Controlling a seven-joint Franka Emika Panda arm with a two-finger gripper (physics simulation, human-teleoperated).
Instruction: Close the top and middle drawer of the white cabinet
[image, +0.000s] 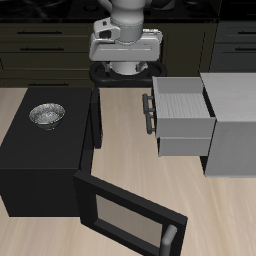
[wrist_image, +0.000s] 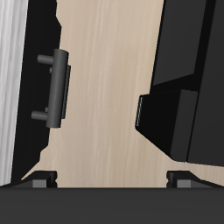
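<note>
The white cabinet (image: 232, 125) stands at one side of the table. Its top drawer (image: 182, 97) is pulled out, showing a ribbed inside and a dark handle (image: 148, 112) on its front. The middle drawer (image: 185, 144) below it is also pulled out. My gripper (image: 125, 48) hangs high at the table's back, well apart from both drawers, open and empty. In the wrist view the drawer handle (wrist_image: 57, 87) shows far below, and my two fingertips (wrist_image: 39, 180) stand wide apart with nothing between them (wrist_image: 109, 182).
A black microwave (image: 40, 150) stands on the table beside the drawers, its door (image: 128, 218) swung open toward the front edge. A metal bowl (image: 46, 115) sits on top of it. Bare wood (image: 125, 130) lies between microwave and drawers.
</note>
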